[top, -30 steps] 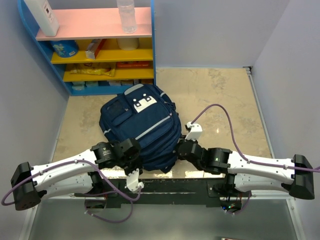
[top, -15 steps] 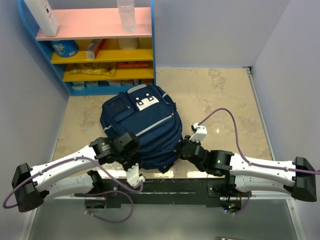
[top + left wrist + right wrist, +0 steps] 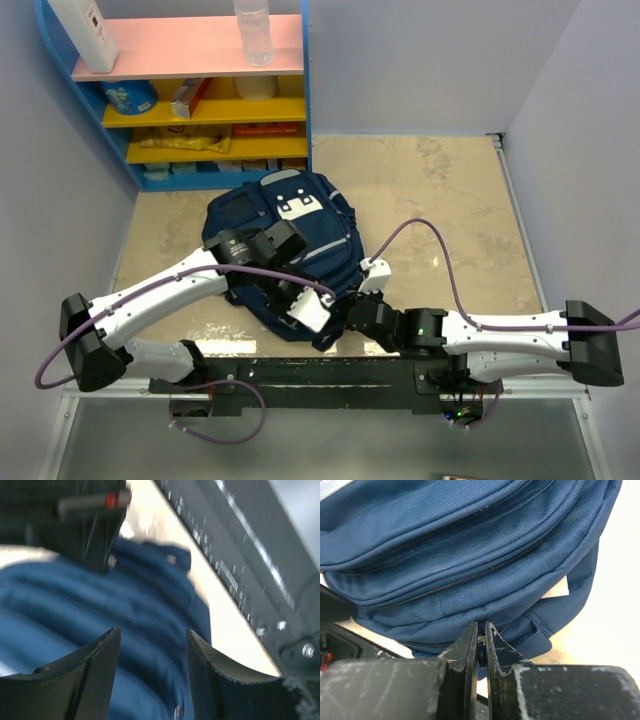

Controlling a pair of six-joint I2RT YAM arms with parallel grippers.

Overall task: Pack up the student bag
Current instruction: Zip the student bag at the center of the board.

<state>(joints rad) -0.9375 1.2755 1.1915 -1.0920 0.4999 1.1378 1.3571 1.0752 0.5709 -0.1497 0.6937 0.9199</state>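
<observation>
The student bag (image 3: 300,220), navy with grey stripes and a white patch, lies in the middle of the table. My left gripper (image 3: 322,325) hangs over its near end, open, with only blurred blue fabric (image 3: 100,605) beyond the spread fingers (image 3: 95,665). My right gripper (image 3: 350,312) is at the bag's near right corner. In the right wrist view its jaws (image 3: 481,630) are shut on a small dark zipper pull (image 3: 481,649) at the bag's lower seam (image 3: 470,540), next to a strap loop (image 3: 540,625).
A blue shelf unit (image 3: 200,110) with a pink top and yellow shelves stands at the back left, holding packets, a clear bottle (image 3: 253,30) and a white box (image 3: 85,30). Grey walls close both sides. A black rail (image 3: 330,370) runs along the near edge.
My left arm has swung from the bag's near left corner up over the bag and its jaws have opened. The bag has shifted slightly. The right gripper has slid left, still pinched shut.
</observation>
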